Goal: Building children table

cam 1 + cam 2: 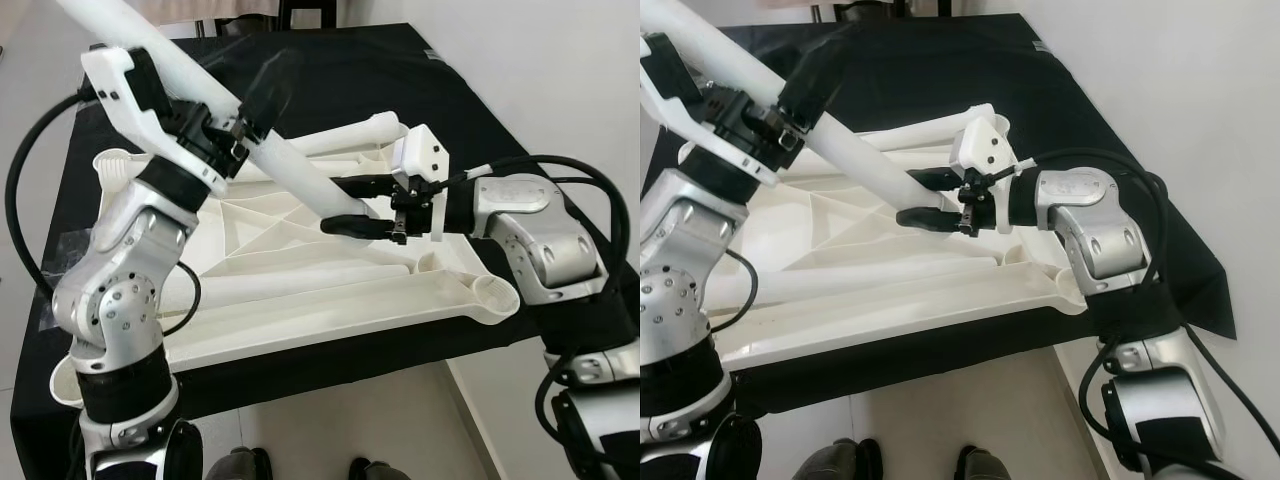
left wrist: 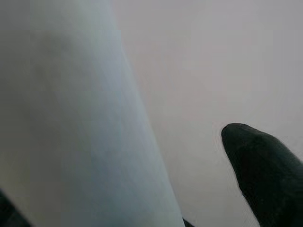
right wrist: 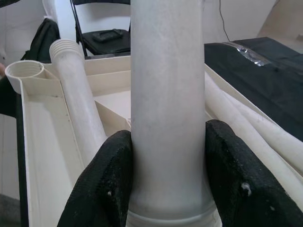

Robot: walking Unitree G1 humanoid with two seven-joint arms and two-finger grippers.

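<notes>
right gripper (image 1: pixel 345 207) clamps both black fingers (image 3: pixel 99 182) on the lower end of a white table leg (image 1: pixel 290 165), held tilted above the upturned white tabletop (image 1: pixel 300 300) on a black-covered table (image 1: pixel 400 90). left gripper (image 1: pixel 245 115) is open around the leg higher up; the leg's upper end is cut off by the frame edge.

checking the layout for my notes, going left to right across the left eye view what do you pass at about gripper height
left gripper on the raised white table leg → right gripper at that leg's lower end → right arm's silver forearm
</notes>
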